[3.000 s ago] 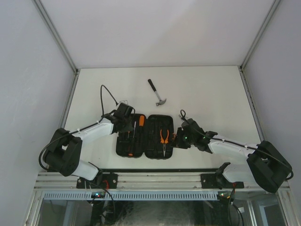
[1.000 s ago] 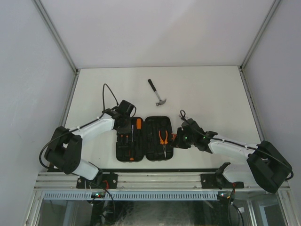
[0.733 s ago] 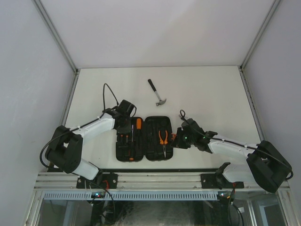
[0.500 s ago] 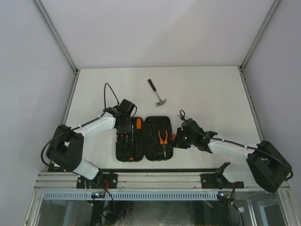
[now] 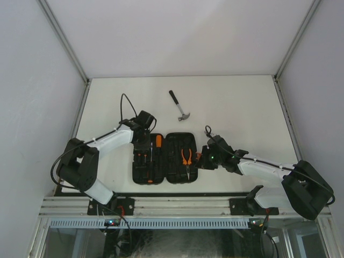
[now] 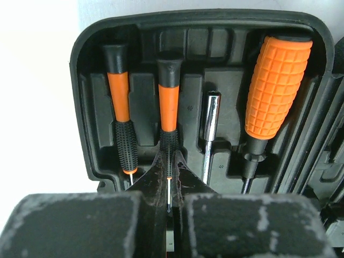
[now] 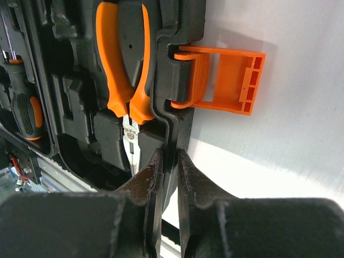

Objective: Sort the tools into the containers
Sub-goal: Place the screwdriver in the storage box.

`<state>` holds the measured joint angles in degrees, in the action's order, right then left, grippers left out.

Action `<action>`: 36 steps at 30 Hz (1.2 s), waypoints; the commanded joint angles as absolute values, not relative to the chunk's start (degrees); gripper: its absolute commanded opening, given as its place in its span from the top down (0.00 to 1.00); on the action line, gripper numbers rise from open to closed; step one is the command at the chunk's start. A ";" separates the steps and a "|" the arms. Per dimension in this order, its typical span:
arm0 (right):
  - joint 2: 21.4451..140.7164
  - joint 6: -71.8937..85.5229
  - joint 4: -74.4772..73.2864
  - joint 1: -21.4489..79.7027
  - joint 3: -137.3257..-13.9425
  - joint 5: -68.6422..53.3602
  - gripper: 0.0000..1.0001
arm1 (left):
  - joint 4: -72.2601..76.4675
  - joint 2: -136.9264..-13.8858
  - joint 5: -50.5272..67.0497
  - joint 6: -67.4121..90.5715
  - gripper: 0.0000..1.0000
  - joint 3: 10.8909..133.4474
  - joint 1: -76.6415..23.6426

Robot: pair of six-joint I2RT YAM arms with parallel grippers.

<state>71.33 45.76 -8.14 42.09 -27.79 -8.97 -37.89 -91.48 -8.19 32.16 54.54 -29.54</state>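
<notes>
The black tool case (image 5: 175,175) lies open near the table's front edge. In its left half rest two slim black-and-orange screwdrivers (image 6: 121,102), a steel bit (image 6: 210,129) and an orange-handled driver (image 6: 277,80). My left gripper (image 6: 169,164) is shut on the second slim screwdriver (image 6: 169,97), pinching its knurled grip's lower end and shaft as it lies in its slot. The orange-handled pliers (image 7: 122,64) sit in the right half. My right gripper (image 7: 171,161) is shut on the case's right rim (image 7: 185,21), just below the orange latch (image 7: 226,80). The claw hammer (image 5: 179,106) lies on the table behind the case.
The white table (image 5: 242,107) is walled by grey panels on three sides. An aluminium rail (image 5: 183,207) with the arm bases runs along the near edge. Another black-and-orange screwdriver (image 7: 24,110) shows in the case's other half.
My left gripper's fingers have closed on the slim screwdriver. The left arm shifted slightly over the case's left half. The right arm has stayed still on the rim.
</notes>
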 commanded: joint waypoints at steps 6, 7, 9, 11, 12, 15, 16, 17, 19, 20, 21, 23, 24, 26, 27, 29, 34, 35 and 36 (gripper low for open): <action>72.33 42.98 -10.79 42.87 -27.60 -7.92 0.97 | -29.20 -104.54 0.38 32.82 1.00 47.43 -29.68; 72.33 43.04 -10.93 42.87 -27.62 -7.87 0.97 | -28.92 -105.03 0.57 32.80 1.00 47.24 -29.75; 72.33 43.11 -11.09 43.02 -27.63 -7.69 0.97 | -28.36 -105.95 0.77 32.87 1.00 46.85 -29.75; 72.24 43.27 -11.14 43.21 -27.65 -7.45 0.97 | -27.80 -106.69 0.65 33.01 1.00 46.26 -29.79; 72.12 43.37 -11.30 43.36 -27.60 -7.18 0.97 | -27.49 -107.09 0.49 33.11 1.00 45.88 -29.81; 71.65 43.91 -11.50 43.91 -27.61 -6.22 0.97 | -26.42 -108.53 0.44 33.16 1.00 45.00 -29.84; 71.63 44.05 -11.51 44.08 -27.64 -6.00 0.97 | -26.11 -109.10 0.45 33.26 1.00 44.82 -29.86; 71.71 44.11 -11.47 44.19 -27.61 -5.90 0.97 | -25.75 -109.80 0.51 33.30 1.00 44.79 -30.00; 72.08 44.24 -11.20 44.50 -27.60 -5.88 0.97 | -24.95 -111.15 0.72 33.59 1.00 44.71 -30.19; 72.21 44.26 -11.00 44.55 -27.62 -5.99 0.97 | -24.48 -111.72 0.89 33.86 1.00 44.61 -30.31; 72.38 44.21 -10.97 44.64 -27.60 -6.21 0.97 | -23.98 -112.24 1.05 34.04 1.00 44.48 -30.45; 72.66 44.22 -10.90 44.79 -27.62 -6.24 0.97 | -23.31 -113.31 1.36 34.29 1.00 44.38 -30.79; 72.75 44.15 -10.85 44.89 -27.60 -6.31 0.97 | -22.77 -113.76 1.36 34.51 1.00 44.26 -30.85; 72.77 44.07 -10.94 44.91 -27.60 -6.26 0.97 | -22.37 -114.64 1.52 34.71 1.00 44.02 -30.93; 72.73 44.10 -11.10 44.87 -27.66 -6.18 0.97 | -22.00 -114.58 1.61 34.72 1.00 43.90 -31.01; 72.48 44.08 -11.33 45.00 -27.63 -5.76 0.97 | -21.93 -113.50 1.49 34.72 1.00 43.29 -31.06; 71.53 43.97 -11.88 44.84 -27.62 -5.21 0.97 | -25.64 -104.51 -1.40 34.89 1.00 43.24 -31.05; 71.29 43.90 -12.07 44.70 -27.63 -5.00 0.97 | -26.92 -102.59 -2.07 34.80 1.00 43.79 -31.03; 71.08 43.86 -12.30 44.61 -27.61 -4.82 0.97 | -28.32 -100.52 -2.71 34.76 1.00 44.64 -31.03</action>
